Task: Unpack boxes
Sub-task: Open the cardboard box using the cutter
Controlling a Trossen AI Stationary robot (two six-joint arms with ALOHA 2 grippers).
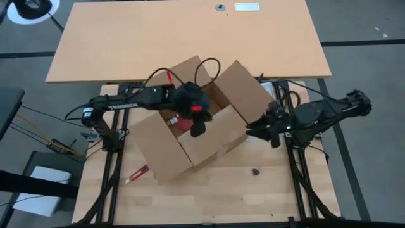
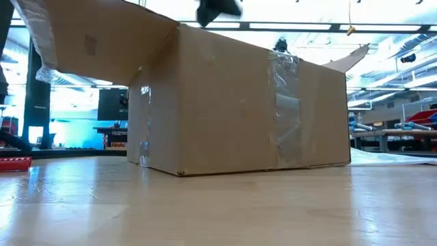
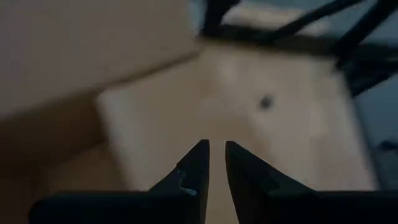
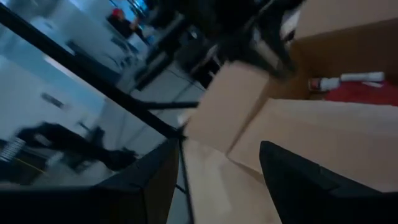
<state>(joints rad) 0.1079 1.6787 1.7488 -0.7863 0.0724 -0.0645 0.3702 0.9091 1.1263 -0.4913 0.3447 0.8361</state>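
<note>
The brown cardboard box [image 1: 190, 136] stands on the wooden table with its flaps spread open, and clear tape shows on its side [image 2: 283, 102]. A red thing [image 1: 180, 120] and a white tube-like piece [image 4: 345, 79] lie inside it. My left gripper [image 1: 197, 128] hangs over the open box, slanting down. Its fingers [image 3: 216, 149] stand a narrow gap apart with nothing between them. My right gripper [image 1: 254, 130] is off the box's right flap, lifted above the table. It is partly open [image 4: 217, 171] and empty.
A red and white thing [image 1: 138, 172] lies on the table near the box's left corner. A small dark bit [image 1: 255, 171] lies to the box's near right. A larger light table [image 1: 190, 38] stands beyond the far edge.
</note>
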